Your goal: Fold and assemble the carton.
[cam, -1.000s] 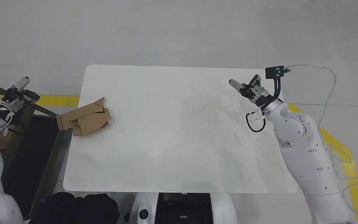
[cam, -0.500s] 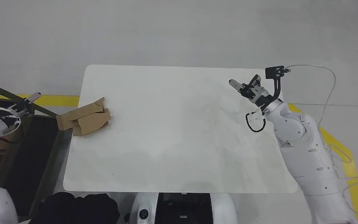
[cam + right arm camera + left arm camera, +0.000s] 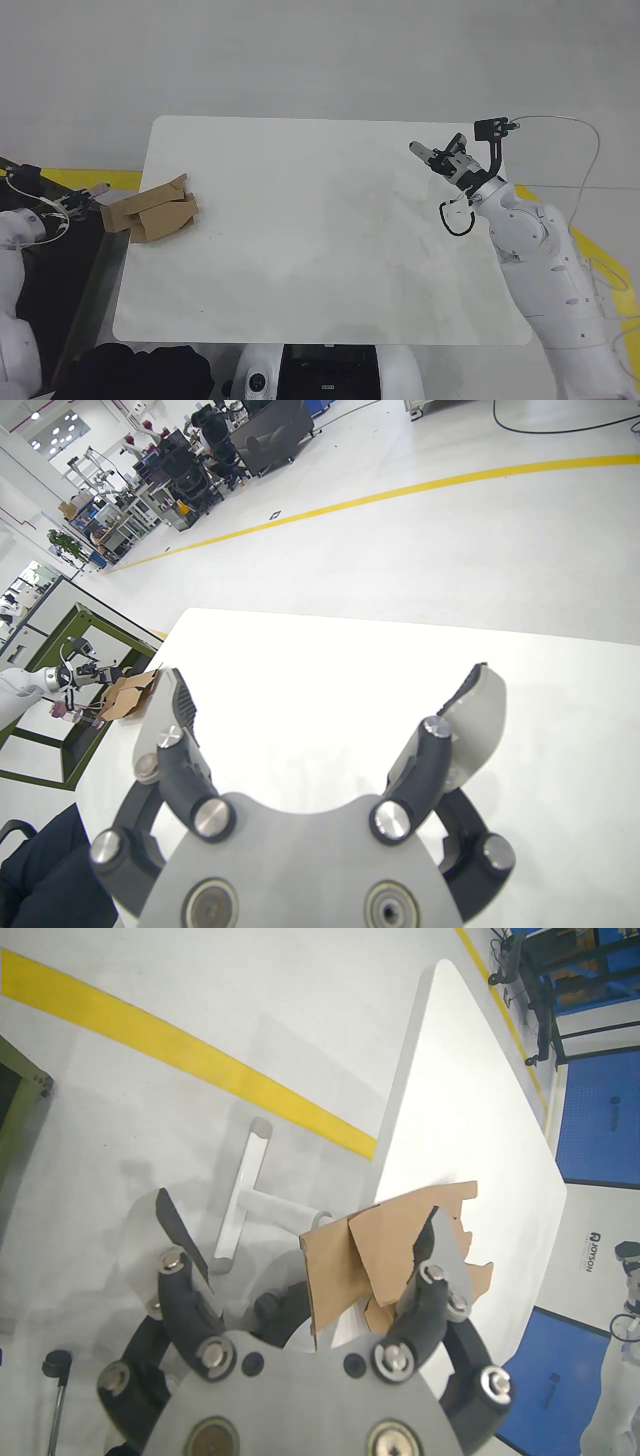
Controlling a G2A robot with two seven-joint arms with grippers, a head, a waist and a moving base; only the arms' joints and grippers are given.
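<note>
A partly folded brown cardboard carton [image 3: 152, 214] lies at the left edge of the white table [image 3: 320, 230], one end hanging past the edge. My left gripper [image 3: 88, 200] is just off that edge, level with the overhanging end. In the left wrist view the left gripper [image 3: 305, 1233] is open and the carton [image 3: 395, 1233] reaches in between its fingers. My right gripper [image 3: 438, 157] hovers open over the table's far right part, holding nothing. From the right wrist view, the right gripper [image 3: 327, 685] faces the table's back edge, with the distant carton [image 3: 127, 697] and the left gripper [image 3: 95, 674] off at the left side.
A green-framed rack [image 3: 75, 635] stands beside the table's left side, below my left arm. Dark cloth [image 3: 140, 372] lies at the front left corner. A yellow floor line [image 3: 200, 1058] runs past the table. A white table leg [image 3: 245, 1188] shows under the edge.
My left arm has swung in from the far left toward the table, bringing its open gripper up to the carton's overhanging end. The right arm and the carton have stayed put.
</note>
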